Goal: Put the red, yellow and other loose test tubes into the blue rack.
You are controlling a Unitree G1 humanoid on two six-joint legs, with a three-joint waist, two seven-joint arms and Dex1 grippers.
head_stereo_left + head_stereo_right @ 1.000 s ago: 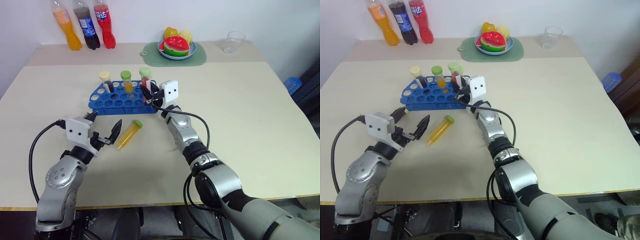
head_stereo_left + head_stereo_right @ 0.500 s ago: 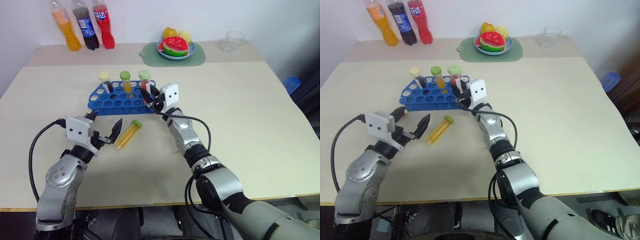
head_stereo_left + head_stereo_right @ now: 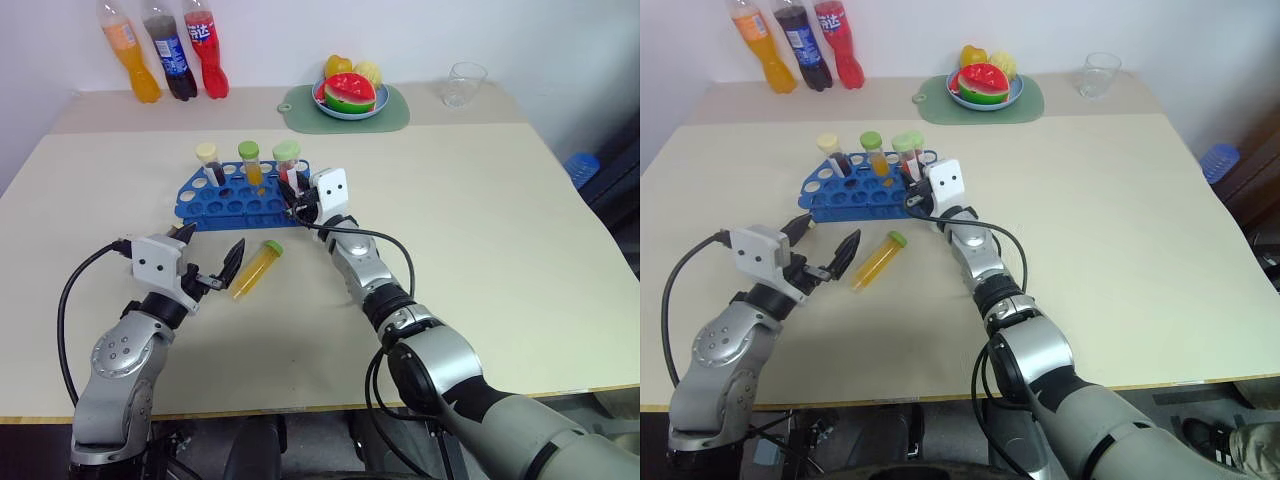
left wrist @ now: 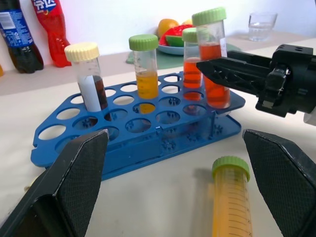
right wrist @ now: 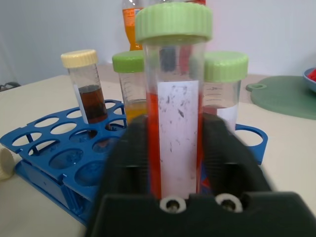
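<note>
The blue rack [image 3: 232,208] stands on the table's left half. In it are a cream-capped brown tube [image 3: 209,163], a green-capped yellow tube [image 3: 250,162] and a green-capped red tube [image 4: 190,61]. At the rack's right end stands another green-capped red test tube [image 5: 174,133], its foot in a hole. My right gripper [image 3: 297,193] is shut on it, its fingers [image 4: 232,74] against both sides. A loose yellow test tube [image 3: 257,268] lies flat on the table in front of the rack. My left gripper [image 3: 213,238] hangs open just left of it, touching nothing.
Three soda bottles [image 3: 165,50] stand at the far left edge. A green mat [image 3: 393,117] carrying a plate of fruit [image 3: 350,92] and a clear glass [image 3: 468,82] sit along the far edge. The table's right half is bare.
The red tube in my right gripper has sunk a little lower into the rack's right end. The left arm and the loose yellow tube have not moved.
</note>
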